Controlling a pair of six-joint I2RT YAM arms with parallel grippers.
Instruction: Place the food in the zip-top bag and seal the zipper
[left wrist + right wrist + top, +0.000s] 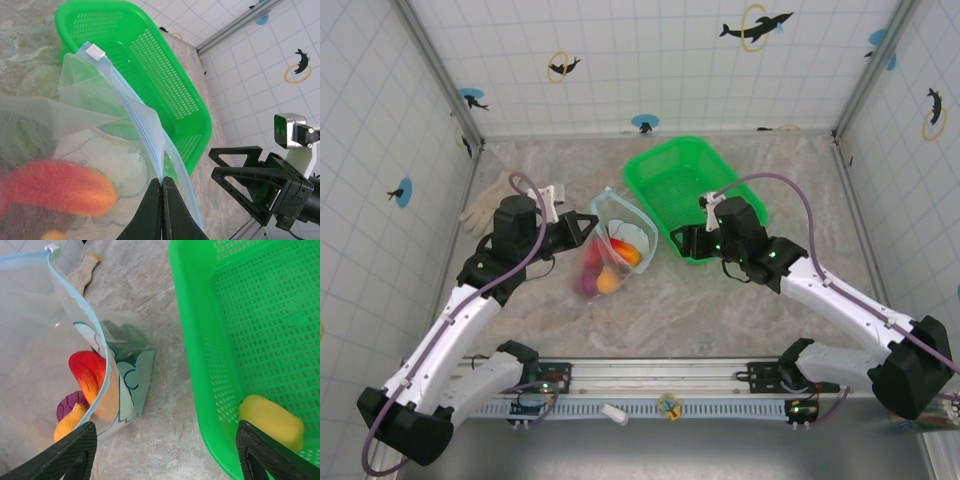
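The zip-top bag (617, 243) stands mouth-up in the middle of the table, with red-orange food (89, 374), a purple piece (67, 405) and an orange-yellow piece (71, 423) inside. My left gripper (163, 186) is shut on the bag's rim at the light-blue zipper (136, 111), whose white slider (94, 50) sits at the far end. One yellow piece of food (271, 421) lies in the green basket (688, 185). My right gripper (165, 455) is open and hovers well above the basket's near wall.
A white glove (488, 206) lies at the back left near the wall. The basket (150, 60) stands just right of the bag, almost touching it. Tiled walls close the table on three sides, and a metal rail runs along the near edge.
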